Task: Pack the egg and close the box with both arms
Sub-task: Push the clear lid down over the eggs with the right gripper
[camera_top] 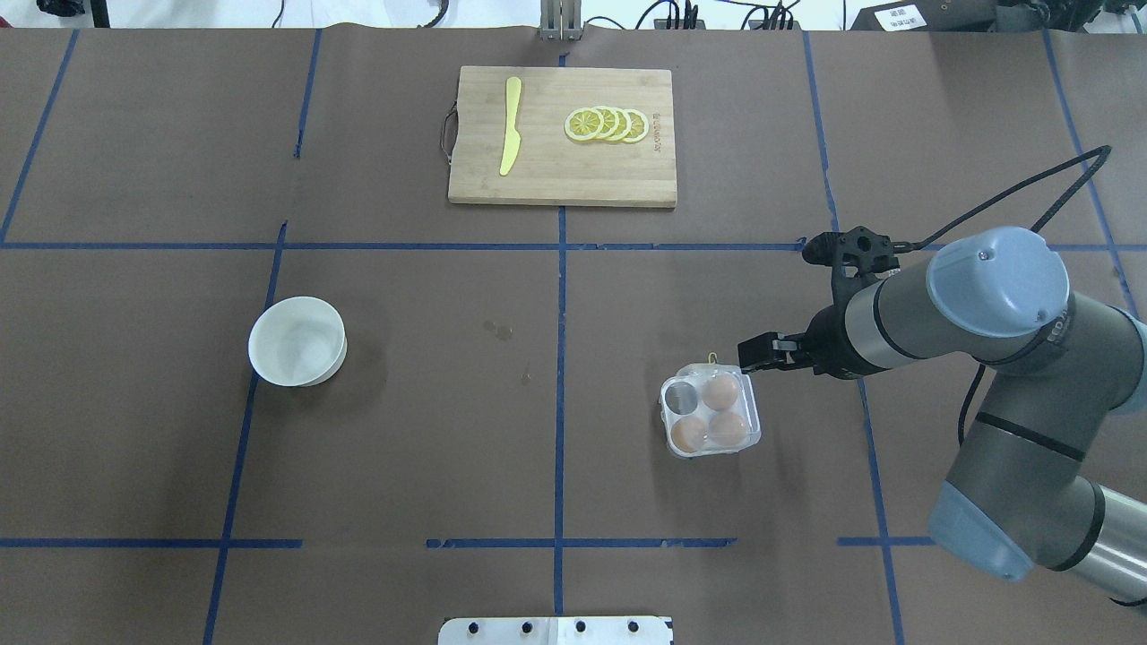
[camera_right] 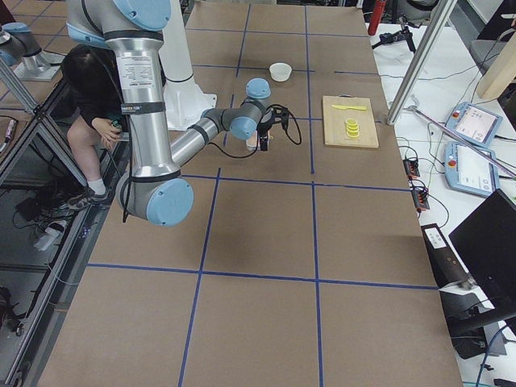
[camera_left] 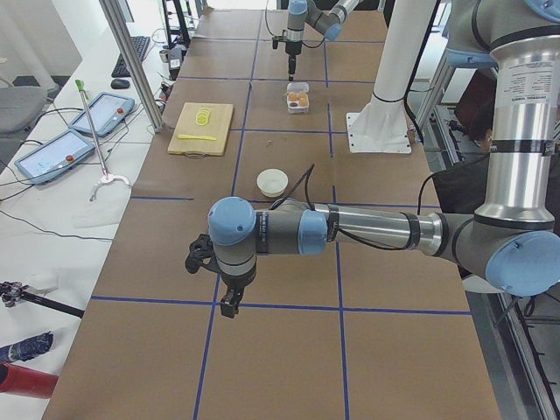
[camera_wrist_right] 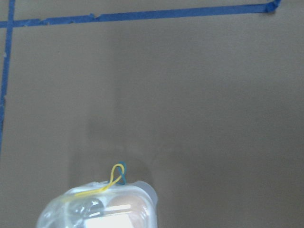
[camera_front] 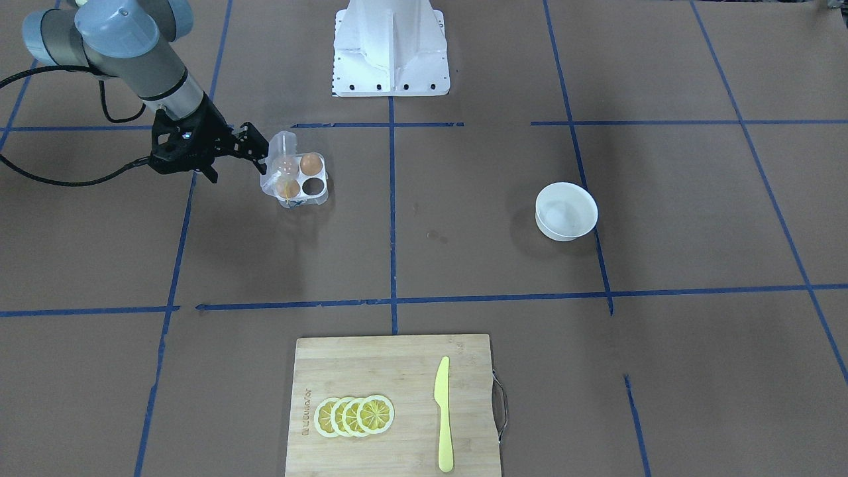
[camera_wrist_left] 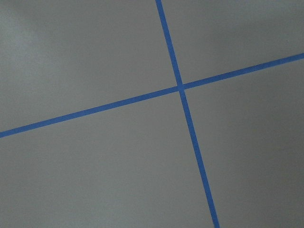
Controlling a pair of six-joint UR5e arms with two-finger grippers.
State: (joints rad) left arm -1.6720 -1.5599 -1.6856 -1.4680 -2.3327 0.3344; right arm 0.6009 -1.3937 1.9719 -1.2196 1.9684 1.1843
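- Plainly, the counter (camera_top: 403, 448) carries things well apart. The bamboo cutting board (camera_top: 547, 179) with its lemon slices (camera_top: 607, 124) and yellow knife (camera_top: 511, 125) sits at the top centre of the overhead view and seems no part of this job.
- The right arm (camera_top: 986, 296) reaches in from the right of the overhead view. Its claw (camera_top: 760, 351) sits low at the upper right edge of the clear egg carton (camera_top: 711, 412), likely there to work the lid. The claw is wide open and touches the plastic, but does not pinch it.
- The left arm (camera_left: 367, 232) shows only in the exterior left view, in the lower centre. Its claw (camera_left: 229, 302) hangs above bare counter, and I cannot tell how far open it is. Its wrist camera shows only crossed blue tape.
- The white bowl (camera_top: 269, 315), left of centre, has nothing in it.
- The carton, right of centre, holds three eggs (camera_top: 720, 391). Its upper left cell (camera_top: 683, 395) is vacant.
- The lid (camera_front: 281, 144) stands raised in the front-facing view, while the overhead view hardly shows this.
- Only the right wrist view shows the yellow string (camera_wrist_right: 116, 176) clearly.
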